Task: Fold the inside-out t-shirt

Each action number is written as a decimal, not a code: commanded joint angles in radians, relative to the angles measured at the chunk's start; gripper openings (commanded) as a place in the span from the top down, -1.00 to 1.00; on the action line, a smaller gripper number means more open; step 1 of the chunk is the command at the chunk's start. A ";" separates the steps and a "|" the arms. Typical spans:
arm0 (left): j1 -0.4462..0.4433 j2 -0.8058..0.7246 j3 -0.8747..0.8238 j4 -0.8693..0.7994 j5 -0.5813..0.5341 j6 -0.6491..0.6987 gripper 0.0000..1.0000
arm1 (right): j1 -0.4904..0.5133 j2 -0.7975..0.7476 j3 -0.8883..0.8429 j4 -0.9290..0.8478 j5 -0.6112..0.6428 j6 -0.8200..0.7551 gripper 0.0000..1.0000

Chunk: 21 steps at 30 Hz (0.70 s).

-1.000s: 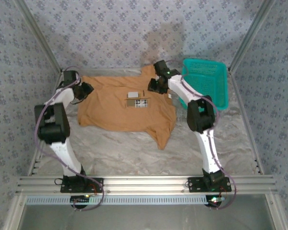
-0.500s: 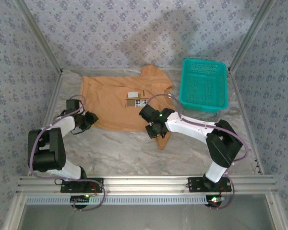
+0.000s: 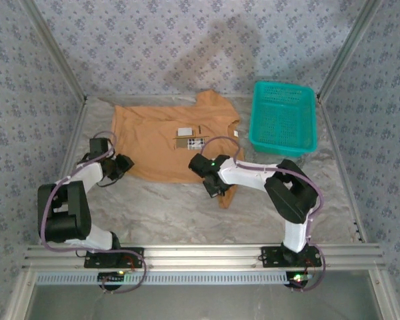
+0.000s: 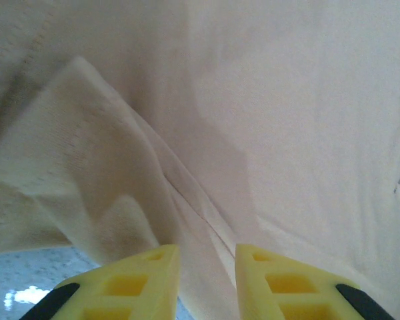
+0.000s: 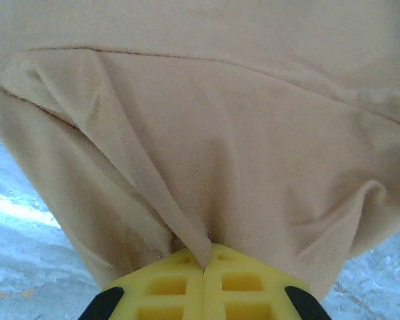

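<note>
The inside-out t-shirt (image 3: 153,143) lies spread flat on the table, tan, with a whitish label patch (image 3: 190,138) near its middle. My left gripper (image 3: 125,163) sits at the shirt's near-left corner. In the left wrist view its yellow fingers (image 4: 140,273) stand a little apart, open (image 4: 207,252), with a ridge of shirt cloth (image 4: 287,133) lying in the gap. My right gripper (image 3: 217,189) is at the near-right corner, where a flap hangs toward me. There its jaws (image 5: 205,259) are shut on a pinched fold of the shirt (image 5: 240,133).
A teal mesh basket (image 3: 284,148) stands at the back right, just past the shirt's right sleeve. Patterned walls close in the table on the left, back and right. Bare marbled tabletop (image 3: 173,213) stretches between the shirt and the arm bases.
Both arms have swung from the shirt's far edge down to its near hem. The right jaws, open half a second ago, have closed on the cloth.
</note>
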<state>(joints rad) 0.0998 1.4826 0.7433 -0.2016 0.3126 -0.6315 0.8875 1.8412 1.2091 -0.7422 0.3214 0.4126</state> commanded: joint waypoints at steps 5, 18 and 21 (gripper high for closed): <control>0.026 0.040 0.023 -0.020 -0.043 0.023 0.47 | -0.011 -0.247 -0.051 -0.016 -0.336 -0.115 1.00; 0.025 0.028 0.055 -0.066 -0.056 0.043 0.50 | -0.069 -0.356 -0.200 0.029 -0.594 -0.182 -0.27; 0.025 0.007 0.067 -0.083 -0.062 0.046 0.50 | -0.088 -0.360 -0.191 0.057 -0.533 -0.123 -0.26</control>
<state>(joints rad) 0.1226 1.5143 0.7719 -0.2447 0.2687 -0.6098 0.8158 1.4967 1.0115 -0.7101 -0.2462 0.2386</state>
